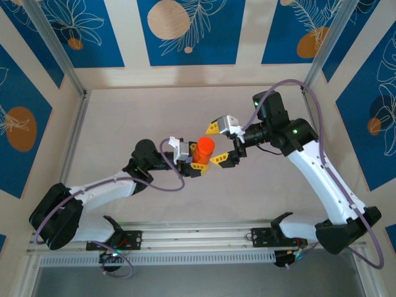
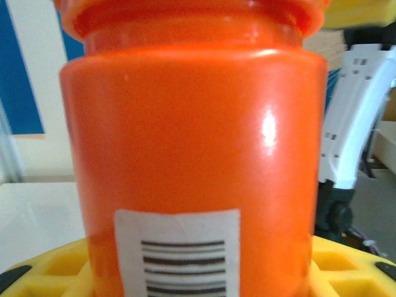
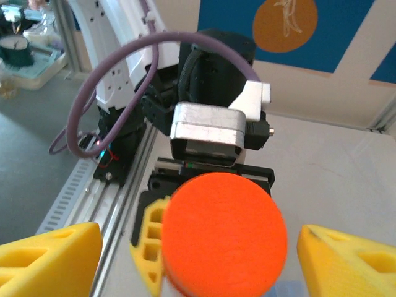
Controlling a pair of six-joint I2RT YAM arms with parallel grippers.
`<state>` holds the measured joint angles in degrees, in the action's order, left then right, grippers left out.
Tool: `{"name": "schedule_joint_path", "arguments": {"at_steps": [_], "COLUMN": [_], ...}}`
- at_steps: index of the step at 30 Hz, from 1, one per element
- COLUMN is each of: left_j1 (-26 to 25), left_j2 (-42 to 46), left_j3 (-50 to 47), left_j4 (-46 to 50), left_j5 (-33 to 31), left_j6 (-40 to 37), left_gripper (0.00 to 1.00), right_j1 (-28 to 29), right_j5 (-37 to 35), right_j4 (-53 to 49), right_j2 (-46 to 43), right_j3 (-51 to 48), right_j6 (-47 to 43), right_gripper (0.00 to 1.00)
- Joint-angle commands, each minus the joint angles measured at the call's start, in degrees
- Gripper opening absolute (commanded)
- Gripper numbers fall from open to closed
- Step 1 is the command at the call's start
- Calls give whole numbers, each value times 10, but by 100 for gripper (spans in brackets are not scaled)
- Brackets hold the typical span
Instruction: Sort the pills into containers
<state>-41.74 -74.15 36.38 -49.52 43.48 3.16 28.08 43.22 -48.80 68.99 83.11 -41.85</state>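
An orange cylindrical bottle [image 1: 202, 150] with an orange cap [image 3: 224, 235] stands upright over the middle of the table. My left gripper [image 1: 197, 162] is shut on its body. In the left wrist view the bottle [image 2: 192, 154] and its barcode label sit between the yellow fingers [image 2: 49, 269]. My right gripper [image 1: 218, 144] is open, and its yellow fingertips [image 3: 49, 260] stand well apart on either side of the cap without touching it. The pills and the containers are hidden. A sliver of pale blue [image 3: 288, 289] shows under the cap's edge, too little to identify.
The pale table [image 1: 124, 117] is bounded by metal frame posts and blue patterned walls. An aluminium rail [image 1: 198, 238] carrying both arm bases runs along the near edge. The left arm's wrist body [image 3: 210, 130] sits close behind the bottle in the right wrist view.
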Motion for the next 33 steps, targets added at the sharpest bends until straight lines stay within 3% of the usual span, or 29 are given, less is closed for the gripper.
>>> {"name": "schedule_joint_path", "arguments": {"at_steps": [1,5,11,21,25,33], "left_j1": [5,5,5,-3,-9,-17], "left_j2": [21,27,33,61,64,63], "left_j3": [2,-11,-22,-49,-42,-32], "left_j4": [11,2,7,-20,0,20], "left_j5": [-71,-139,-214,-313,-337,-343], "left_j6": [-24,-26,-31,-4,-7,1], "left_gripper": [0,0,0,0,0,0], "right_j1": [-3,-3,6,93,121,176], "right_j5": [-13,-48,-141,-526,-562,-593], "right_j4": [50,116,198,194,194,189], "right_j2": [-36,-77,-122,-151,-146,-104], "right_j3": [-24,-55,-84,-110,-117,-101], "right_j6": [86,168,320,596,641,616], "right_gripper": [93,96,93,84,81,75]}}
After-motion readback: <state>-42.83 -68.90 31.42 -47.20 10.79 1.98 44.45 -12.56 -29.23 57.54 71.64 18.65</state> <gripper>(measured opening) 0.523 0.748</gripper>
